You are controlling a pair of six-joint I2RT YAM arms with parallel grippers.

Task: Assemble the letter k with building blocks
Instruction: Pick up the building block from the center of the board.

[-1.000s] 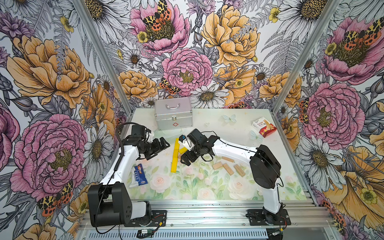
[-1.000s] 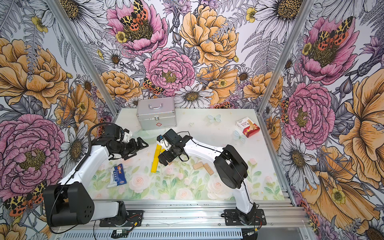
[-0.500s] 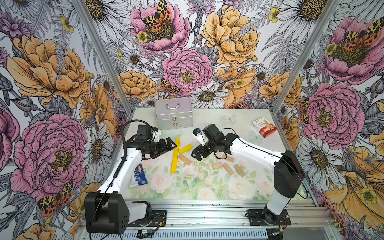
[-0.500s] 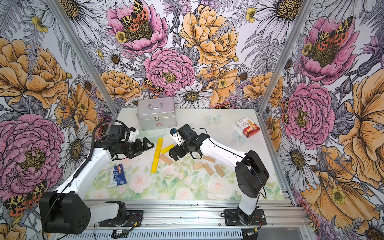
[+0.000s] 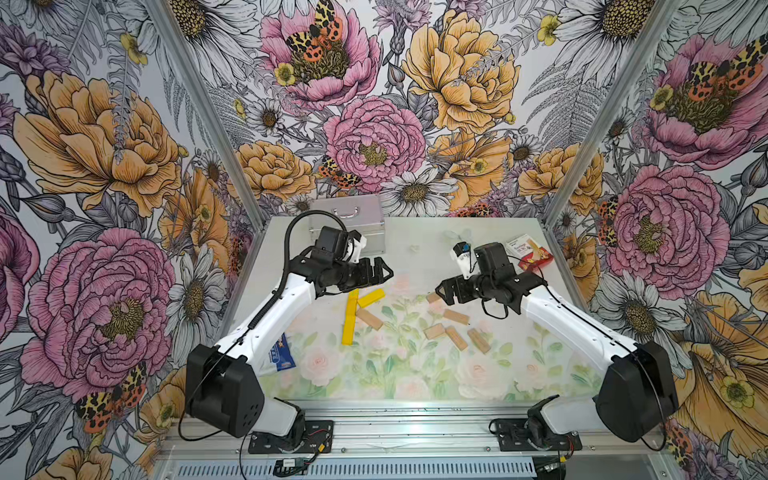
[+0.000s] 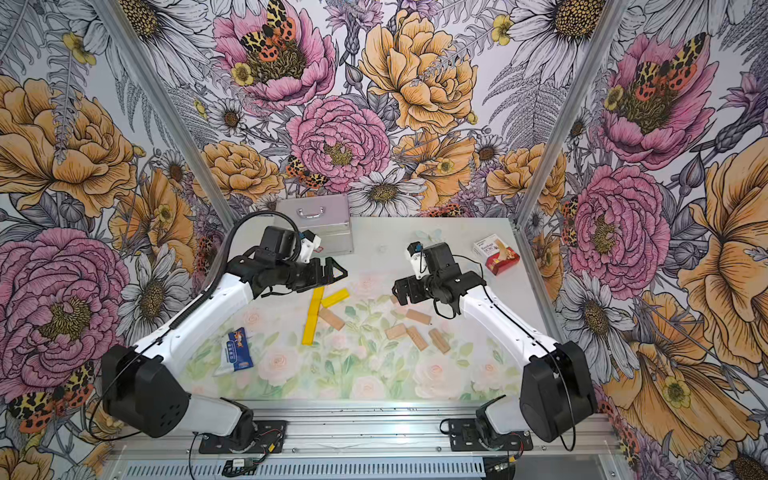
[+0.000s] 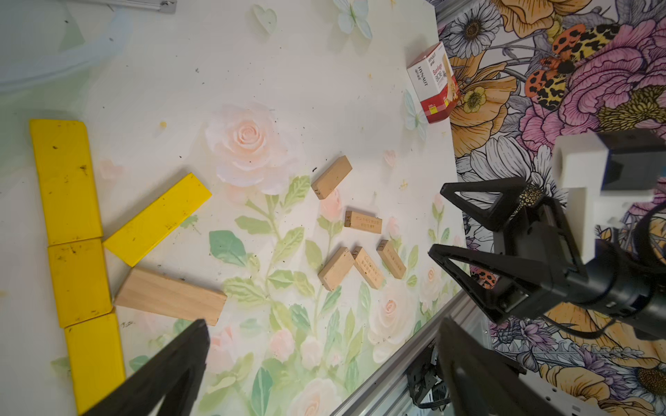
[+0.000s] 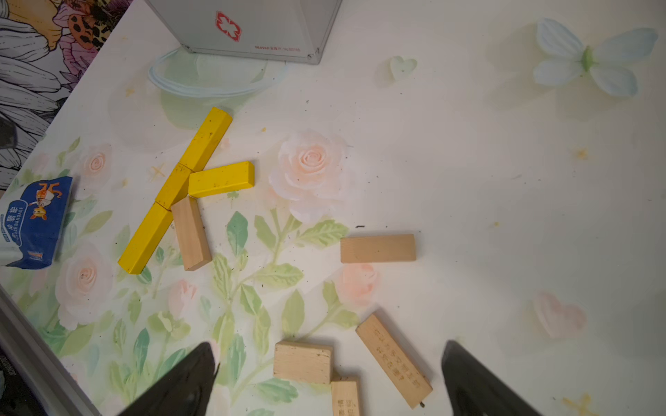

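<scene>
Building blocks [image 5: 456,316], 5 pale ones, lie loose on the counter [image 5: 419,237] beside the yellow-stemmed letter k [image 5: 350,318]. They are judged light, stiff and smooth, and are best pinched across the narrow sides. Left tool [image 5: 384,271] and right tool [image 5: 441,291] are spread apart, empty.

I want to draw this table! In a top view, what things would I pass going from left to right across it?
blue-white sachet → yellow-stemmed K → loose pale wood blocks → red-and-white carton. The silver case is left out: it stands behind the K, so its place in the row is unclear.
</scene>
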